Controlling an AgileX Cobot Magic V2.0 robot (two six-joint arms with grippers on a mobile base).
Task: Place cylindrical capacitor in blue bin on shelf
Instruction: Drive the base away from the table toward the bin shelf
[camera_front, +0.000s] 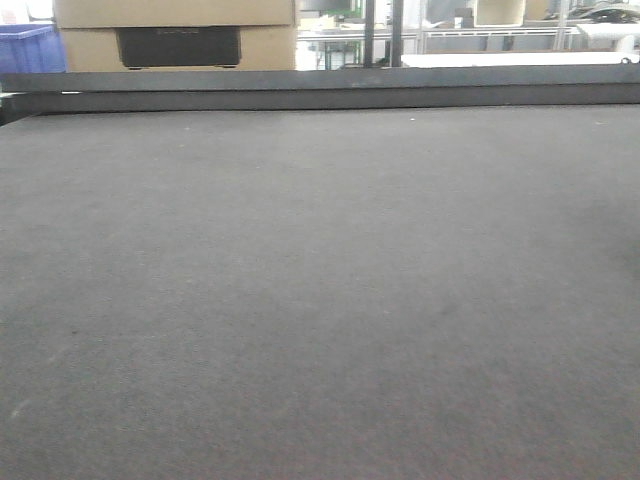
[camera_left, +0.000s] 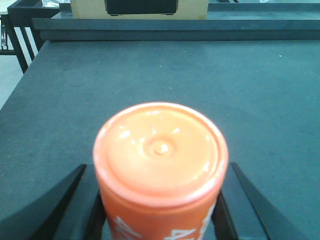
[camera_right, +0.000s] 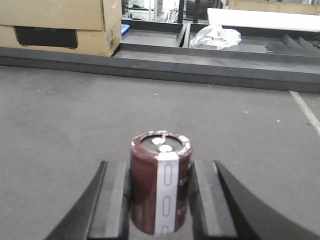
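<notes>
Each of your claws was pinching a cylinder, with the dark mat (camera_front: 320, 300) stretching away ahead.
Your right gripper (camera_right: 160, 172) had its jaws pressed against both sides of the cylindrical capacitor (camera_right: 161, 185), which stood upright with its white stripe toward the wrist camera. Your left gripper (camera_left: 157, 172) clamped an orange-capped container (camera_left: 160, 145) the same way. A cardboard box (camera_right: 60, 20) sat at the far left beyond the mat's raised edge, and a blue crate (camera_front: 25, 48) stood just left of it.
</notes>
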